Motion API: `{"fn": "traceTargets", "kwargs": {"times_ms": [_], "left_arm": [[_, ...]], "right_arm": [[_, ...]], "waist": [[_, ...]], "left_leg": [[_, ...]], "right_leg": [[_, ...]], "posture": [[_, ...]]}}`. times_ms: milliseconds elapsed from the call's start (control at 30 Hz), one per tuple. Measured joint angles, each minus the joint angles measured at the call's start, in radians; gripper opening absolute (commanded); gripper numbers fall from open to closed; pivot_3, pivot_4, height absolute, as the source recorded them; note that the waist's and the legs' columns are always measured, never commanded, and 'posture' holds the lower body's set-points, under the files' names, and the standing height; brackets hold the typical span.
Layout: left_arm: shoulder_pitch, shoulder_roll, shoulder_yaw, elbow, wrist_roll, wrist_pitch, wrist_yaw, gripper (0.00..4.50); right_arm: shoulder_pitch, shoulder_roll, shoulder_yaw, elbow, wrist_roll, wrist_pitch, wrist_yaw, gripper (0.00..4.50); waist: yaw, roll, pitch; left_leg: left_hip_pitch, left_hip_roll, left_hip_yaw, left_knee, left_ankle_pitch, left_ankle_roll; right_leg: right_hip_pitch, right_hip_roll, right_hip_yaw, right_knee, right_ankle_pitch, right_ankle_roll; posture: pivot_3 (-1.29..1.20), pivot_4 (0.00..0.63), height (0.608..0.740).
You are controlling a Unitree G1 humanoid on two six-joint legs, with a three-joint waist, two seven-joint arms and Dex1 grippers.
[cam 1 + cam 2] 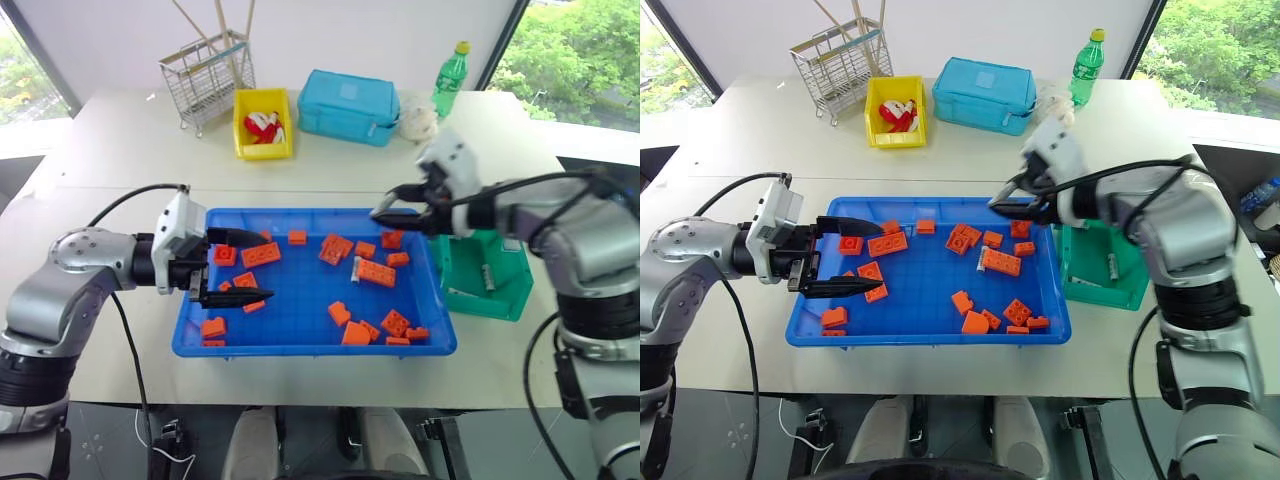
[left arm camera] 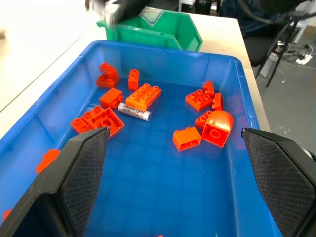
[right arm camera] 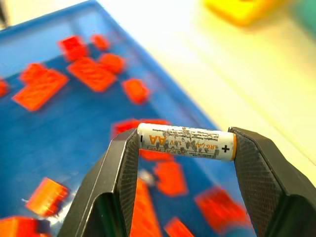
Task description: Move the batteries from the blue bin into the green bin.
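Head camera: the right end effector [image 1: 385,213] hangs above the blue bin's [image 1: 190,340] far right corner, beside the green bin [image 1: 516,290], where what may be one battery lies. Left wrist: the left end effector [image 2: 175,148] gapes wide over the blue bin's left end, with another battery [image 2: 134,110] well beyond it among orange bricks [image 2: 143,96]. Right wrist: fingers [image 3: 123,168] clamp a battery [image 3: 186,141] end to end.

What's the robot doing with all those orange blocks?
It's after batteries, not the blocks. Its right gripper is pinching one battery end to end, lifted above the blue bin near the green bin. The green bin already has a battery in it. One more battery lies in the blue bin among the orange bricks. The left gripper hangs open over the blue bin's other end, holding nothing.
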Motion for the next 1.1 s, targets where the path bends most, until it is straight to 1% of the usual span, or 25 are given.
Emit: {"fn": "traceTargets", "kwargs": {"times_ms": [33,100,167,233,267,367,433,500,600,633,700,800,900,1000,1100], "left_arm": [[-0.003,-0.001,-0.003,0.005,0.001,-0.003,-0.003,4.5],[-0.006,-0.002,-0.005,0.016,0.005,-0.005,-0.006,4.5],[-0.02,-0.006,-0.01,0.029,0.011,-0.016,-0.011,4.5],[-0.037,-0.015,-0.015,0.033,0.019,-0.022,-0.017,4.5],[-0.038,-0.017,-0.015,0.034,0.02,-0.024,-0.018,4.5],[-0.039,-0.021,-0.027,0.05,0.023,-0.026,-0.024,4.5],[-0.043,-0.029,-0.036,0.059,0.027,-0.027,-0.025,4.5],[-0.049,-0.031,-0.039,0.061,0.03,-0.029,-0.025,4.5],[-0.055,-0.035,-0.041,0.06,0.032,-0.036,-0.025,4.5],[-0.056,-0.036,-0.041,0.059,0.032,-0.037,-0.025,4.5],[-0.056,-0.035,-0.04,0.059,0.032,-0.037,-0.025,4.5],[-0.055,-0.031,-0.039,0.055,0.032,-0.037,-0.023,4.5],[-0.046,-0.018,-0.033,0.043,0.032,-0.036,-0.017,4.5],[-0.024,-0.016,-0.028,0.028,0.029,-0.031,-0.006,4.5],[0.003,-0.015,-0.01,0.004,0.021,-0.019,0.008,4.5]], "right_arm": [[0.052,-0.062,-0.043,0.001,0.003,0.003,0.005,2.21],[0.123,-0.129,-0.11,0.01,0.002,0.006,0.005,2.21],[0.195,-0.164,-0.15,0.01,0.002,-0.009,0.006,3.27],[0.259,-0.176,-0.157,0.012,0.001,-0.035,0.004,4.25],[0.279,-0.176,-0.156,0.015,0.001,-0.042,0.003,4.45],[0.295,-0.179,-0.149,0.025,0.0,-0.076,0.001,4.45],[0.238,-0.179,-0.123,0.028,0.002,-0.104,0.005,4.45],[0.144,-0.167,-0.083,0.026,0.012,-0.113,0.015,4.45],[0.034,-0.11,-0.014,0.003,0.035,-0.123,0.029,4.45],[0.027,-0.097,0.007,-0.002,0.042,-0.124,0.032,4.45],[0.004,-0.035,0.086,-0.008,0.051,-0.124,0.044,4.45],[-0.007,0.021,0.227,-0.02,0.042,-0.15,0.075,4.45],[-0.007,0.038,0.344,-0.014,0.0,-0.207,0.109,4.45],[-0.009,0.046,0.413,0.034,-0.053,-0.271,0.136,4.45],[-0.021,0.054,0.479,0.128,-0.123,-0.354,0.163,4.45]], "waist": [[0.004,0.0,0.0],[0.002,0.0,0.0],[-0.005,0.0,0.0],[-0.009,0.0,0.0],[-0.011,0.0,0.0],[-0.011,0.001,0.001],[-0.011,0.002,0.001],[-0.012,0.002,0.001],[-0.007,0.001,0.001],[-0.006,0.001,0.001],[-0.004,0.001,0.001],[-0.003,0.001,0.001],[-0.002,0.001,0.001],[-0.003,0.001,0.001],[-0.004,0.001,0.001]], "left_leg": [[0.0,0.0,0.0,0.0,0.0,0.0],[0.0,0.0,0.001,0.0,0.0,0.0],[0.001,0.0,0.001,0.001,0.0,0.0],[0.002,0.0,0.001,0.001,0.0,0.0],[0.002,0.0,0.001,0.001,0.0,0.0],[0.002,0.0,0.0,0.001,0.0,0.0],[0.002,0.0,0.001,0.001,0.0,0.0],[0.002,0.0,0.001,0.001,0.0,0.0],[0.001,0.0,-0.001,0.0,0.0,0.0],[0.001,0.0,0.0,0.0,0.0,0.0],[0.0,0.0,0.0,0.0,0.0,0.0],[0.0,0.0,0.0,0.001,0.0,0.0],[-0.001,0.0,0.0,0.001,0.0,0.0],[0.0,0.0,0.0,0.002,0.0,0.0],[0.0,0.0,0.0,0.002,0.0,0.0]], "right_leg": [[0.0,0.0,0.0,0.0,0.0,0.0],[0.0,-0.001,0.001,0.0,0.0,0.0],[0.0,0.0,0.001,0.0,0.0,0.0],[0.001,0.001,0.002,0.0,0.0,0.0],[0.0,0.001,0.002,0.001,0.0,0.001],[0.0,0.001,0.002,0.001,0.001,0.002],[0.0,0.001,0.002,0.001,0.001,0.002],[0.0,0.001,0.003,0.001,0.001,0.002],[0.0,0.002,0.002,0.001,0.001,0.002],[0.0,0.001,0.002,0.001,0.001,0.002],[0.0,0.001,0.002,0.0,0.001,0.002],[0.0,0.0,0.001,0.0,0.001,0.003],[0.0,0.0,0.001,0.0,0.001,0.003],[0.0,0.0,0.001,0.0,0.001,0.002],[0.0,0.0,0.001,0.001,0.001,0.002]], "posture": [[0.0,0.15,0.736],[0.0,0.15,0.736],[0.0,0.15,0.736],[0.0,0.15,0.736],[0.0,0.15,0.736],[0.0,0.15,0.736],[0.0,0.15,0.736],[0.0,0.15,0.736],[0.0,0.15,0.736],[0.0,0.15,0.736],[0.0,0.15,0.736],[0.0,0.15,0.736],[0.0,0.15,0.736],[0.0,0.15,0.736],[0.0,0.15,0.736]]}}
